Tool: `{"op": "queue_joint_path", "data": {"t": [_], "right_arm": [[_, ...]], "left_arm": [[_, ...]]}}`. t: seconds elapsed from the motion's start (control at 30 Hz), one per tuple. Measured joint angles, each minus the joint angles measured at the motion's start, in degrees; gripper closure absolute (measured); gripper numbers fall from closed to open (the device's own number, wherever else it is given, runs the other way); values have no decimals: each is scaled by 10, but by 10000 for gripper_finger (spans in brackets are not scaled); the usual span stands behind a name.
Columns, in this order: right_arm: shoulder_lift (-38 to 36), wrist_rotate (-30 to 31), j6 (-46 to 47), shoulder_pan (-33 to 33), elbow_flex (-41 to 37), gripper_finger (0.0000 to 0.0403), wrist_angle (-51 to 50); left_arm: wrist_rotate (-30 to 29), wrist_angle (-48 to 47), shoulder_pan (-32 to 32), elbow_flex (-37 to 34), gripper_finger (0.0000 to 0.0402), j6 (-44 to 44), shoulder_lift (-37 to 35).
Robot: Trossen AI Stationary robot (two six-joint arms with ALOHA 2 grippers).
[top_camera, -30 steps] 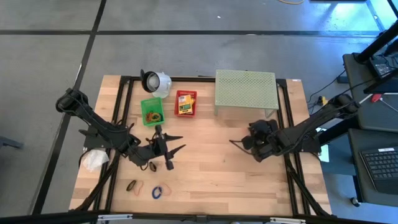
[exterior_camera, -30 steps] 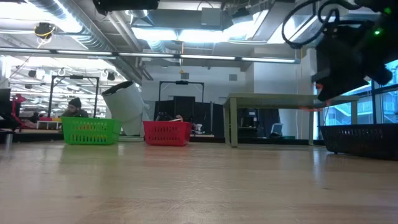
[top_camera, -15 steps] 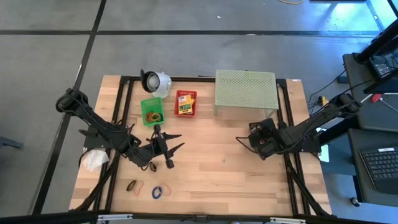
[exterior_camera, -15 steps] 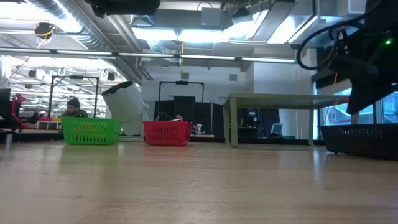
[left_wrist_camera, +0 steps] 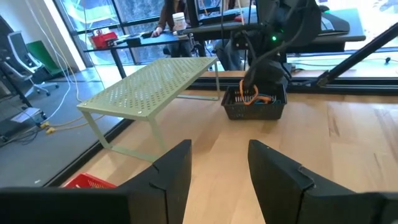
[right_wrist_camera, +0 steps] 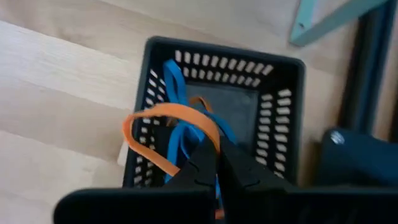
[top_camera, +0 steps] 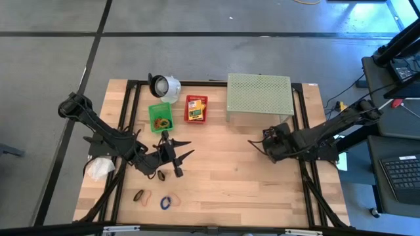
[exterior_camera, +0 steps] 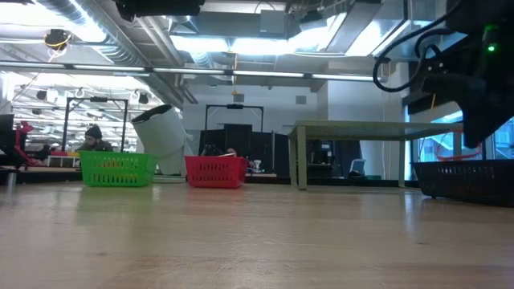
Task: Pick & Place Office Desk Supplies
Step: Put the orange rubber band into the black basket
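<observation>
L gripper (top_camera: 177, 157) hovers near table centre, slightly toward 8 o'clock; fingers (left_wrist_camera: 177, 171) stand apart, nothing between them. L arm reaches in from 9 o'clock, forearm low, wrist pointing toward 3 o'clock.

Loose rubber bands (top_camera: 152, 196) lie flat on the table (top_camera: 223, 177) at 7 o'clock from the L gripper, well apart from it. Green basket (top_camera: 160, 117) and red basket (top_camera: 195, 109) with a crayon box sit at 12 o'clock.

Handling, judged: bands are light, soft, stretchy, lie flush to wood; pinch one strand of the loop and expect sag and snagging.

R gripper (right_wrist_camera: 216, 163) is over the black basket (right_wrist_camera: 283, 118), at 5 o'clock from the green shelf (top_camera: 258, 97); tips together, pinching an orange band (right_wrist_camera: 163, 113). Blue bands (right_wrist_camera: 176, 87) lie inside. R arm comes from 3 o'clock, wrist pitched down.
</observation>
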Motion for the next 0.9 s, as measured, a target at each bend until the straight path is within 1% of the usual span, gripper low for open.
{"op": "queue_joint_path", "data": {"t": [0.2,0.37,0.53,0.77,0.9], "right_arm": [[0,-66,13,-21,37,403,-70],[2,-105,14,-32,38,403,-76],[15,-104,11,-32,38,393,-73],[20,-96,-3,-32,38,357,-63],[20,-96,-10,-32,38,330,-62]], "left_arm": [[0,0,0,0,249,0,0],[1,0,-7,0,249,0,0],[1,0,-10,0,249,2,0],[1,0,-10,0,249,5,-1],[1,0,-10,0,249,6,-1]]}}
